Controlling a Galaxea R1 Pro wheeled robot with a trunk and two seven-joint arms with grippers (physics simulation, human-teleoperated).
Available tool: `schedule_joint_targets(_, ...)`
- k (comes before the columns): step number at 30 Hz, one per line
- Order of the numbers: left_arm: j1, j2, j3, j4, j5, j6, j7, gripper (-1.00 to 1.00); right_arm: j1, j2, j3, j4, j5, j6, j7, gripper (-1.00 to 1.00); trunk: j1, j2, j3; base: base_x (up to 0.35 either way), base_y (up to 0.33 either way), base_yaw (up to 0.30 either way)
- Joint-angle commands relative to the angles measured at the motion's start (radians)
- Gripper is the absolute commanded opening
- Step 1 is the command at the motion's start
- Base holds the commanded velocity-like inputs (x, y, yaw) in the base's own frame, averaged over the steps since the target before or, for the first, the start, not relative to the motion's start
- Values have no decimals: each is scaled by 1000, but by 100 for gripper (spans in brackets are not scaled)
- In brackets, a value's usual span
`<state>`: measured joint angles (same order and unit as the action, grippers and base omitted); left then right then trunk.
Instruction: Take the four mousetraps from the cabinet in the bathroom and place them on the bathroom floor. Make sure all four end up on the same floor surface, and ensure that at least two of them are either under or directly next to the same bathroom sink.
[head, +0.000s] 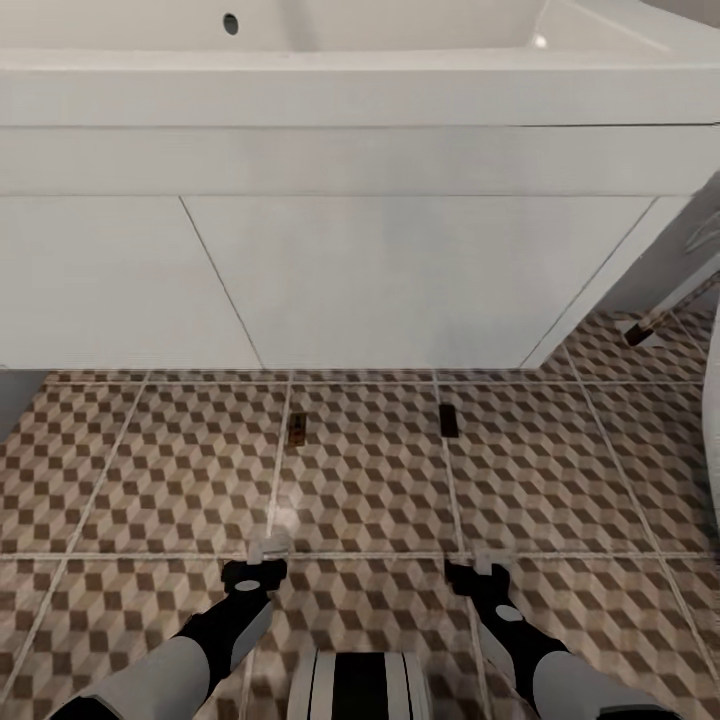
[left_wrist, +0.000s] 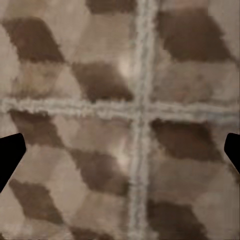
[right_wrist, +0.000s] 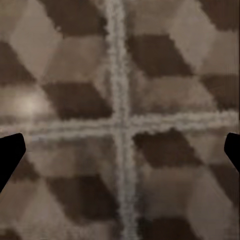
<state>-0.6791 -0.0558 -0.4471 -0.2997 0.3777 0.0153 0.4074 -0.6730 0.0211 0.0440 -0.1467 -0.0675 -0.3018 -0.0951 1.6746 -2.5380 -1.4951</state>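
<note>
While both arms hang low over the bathroom floor (head: 360, 480), the head view shows two mousetraps (head: 297, 428) lying flat on the tiles just in front of the white sink unit (head: 400, 280), near the floor's far edge where it runs under the unit. One sits on a grout line toward the left; the other mousetrap (head: 448, 420) lies apart from it to the right. Neither is touched. The left gripper (head: 268, 556) and right gripper (head: 478, 572) both hover at a grout line nearer the robot, well short of the traps. The basin (head: 300, 40) shows above.

From the left wrist view, the fingertips (left_wrist: 10, 155) appear as dark corners at opposite sides, spread wide with nothing between them but a grout crossing on the patterned floor (left_wrist: 90, 165).

From the right wrist view, the picture is much the same: fingertips (right_wrist: 10, 152) stand far apart, empty, above another grout crossing on the tiles (right_wrist: 165, 165).

By their look, the traps are light, stiff little wooden boards that would slide easily on smooth tile. Being so thin, each likely wants a pinch across its long edges, fingers pressed close to the floor, clear of the dark metal parts, which may snag or spring.
</note>
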Motion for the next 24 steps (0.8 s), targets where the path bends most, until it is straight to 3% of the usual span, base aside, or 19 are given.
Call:
schedule_joint_targets(1, 0, 1, -8, -1, 7, 2, 7, 100, 0, 0, 5, 1, -7, -3, -3, 100, -1, 0, -1, -344, 0, 0)
schedule_joint_targets(14, 0, 1, -8, -1, 7, 2, 7, 100, 0, 0, 5, 1, -7, -3, -3, 100, -1, 0, -1, -334, 2, 0)
schedule_joint_targets(24, 0, 1, -8, -1, 7, 2, 7, 100, 0, 1, 5, 1, -7, -3, -3, 100, -1, 0, -1, -98, 5, 0)
